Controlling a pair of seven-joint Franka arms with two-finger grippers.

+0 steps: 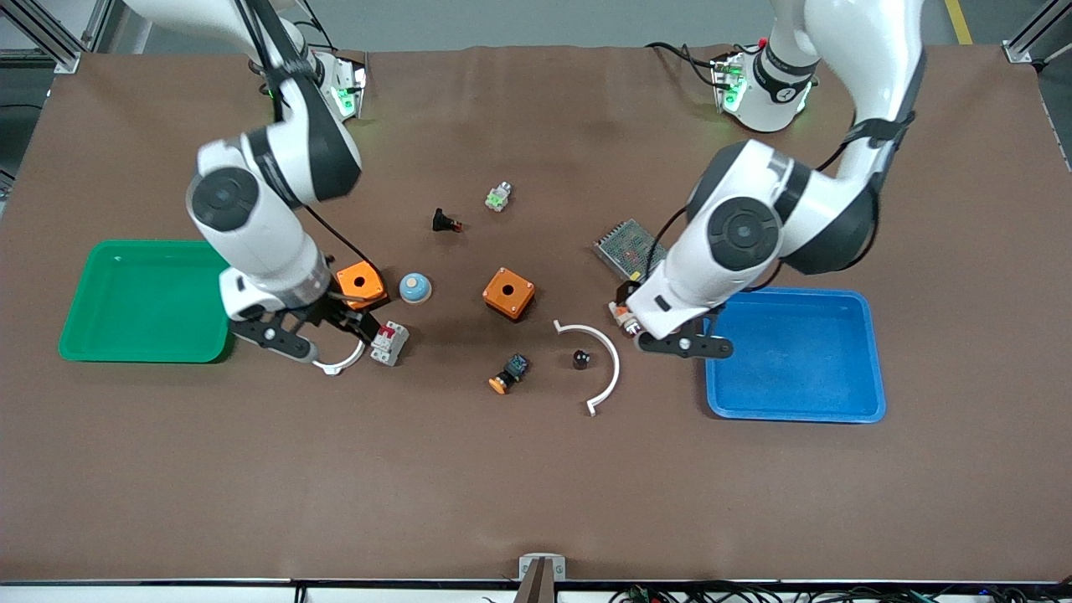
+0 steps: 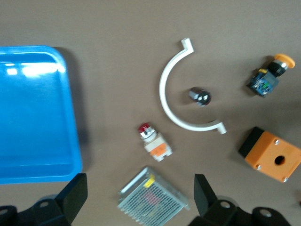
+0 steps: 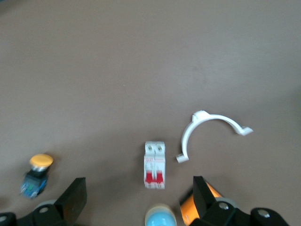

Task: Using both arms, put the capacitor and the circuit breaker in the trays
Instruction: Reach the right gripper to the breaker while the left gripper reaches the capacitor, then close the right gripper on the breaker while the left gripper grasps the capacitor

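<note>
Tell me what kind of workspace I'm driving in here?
Probably a lab sorting bench: two arms over a brown-covered table with aluminium framing, a green tray and blue tray at either end, and electrical parts like the circuit breaker between them.

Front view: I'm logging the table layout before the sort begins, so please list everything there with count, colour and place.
capacitor: 1, black, inside the larger white arc's curve
circuit breaker: 1, white-grey with red levers, beside the right pincer
trays: 2, green tray at the right arm's end, blue tray at the left arm's end
orange boxes: 2, one mid-table, one by the right arm
white arcs: 2, larger, smaller
blue dome: 1
orange-capped button: 1, black-and-blue
mesh module: 1, grey
right pincer: open, over the smaller arc
left pincer: open, beside the blue tray
</note>
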